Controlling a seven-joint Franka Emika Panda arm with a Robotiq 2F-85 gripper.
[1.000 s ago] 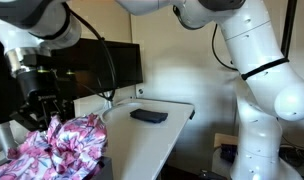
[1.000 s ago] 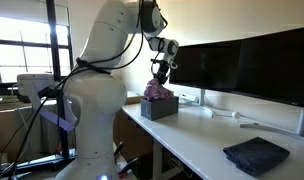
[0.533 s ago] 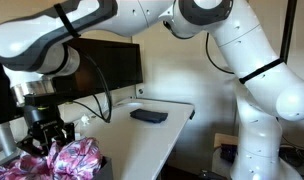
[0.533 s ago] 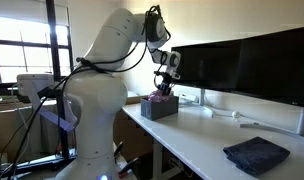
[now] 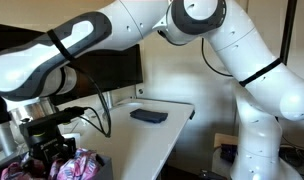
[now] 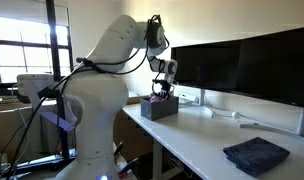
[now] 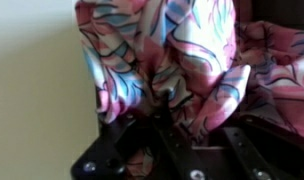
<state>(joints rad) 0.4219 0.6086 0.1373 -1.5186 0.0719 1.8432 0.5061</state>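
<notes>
We see the gripper [image 5: 54, 152] low at the near end of the white desk [image 5: 157, 135], pointing straight down into the pink patterned cloth [image 5: 80, 165]. In the wrist view its 2 fingers [image 7: 160, 118] stand close together, pinching a fold of the cloth [image 7: 192, 50] between their tips, and the rest of the fabric bunches up around and ahead of them. So the cloth lies directly under and around the gripper, touching it. In an exterior view the gripper [image 6: 158, 93] reaches down into the open top of the dark box [image 6: 162, 109], where the cloth sits with only a little pink showing at the rim. A dark folded cloth [image 6: 256, 155] lies well apart, further along the desk by the monitors [image 6: 242, 62].
</notes>
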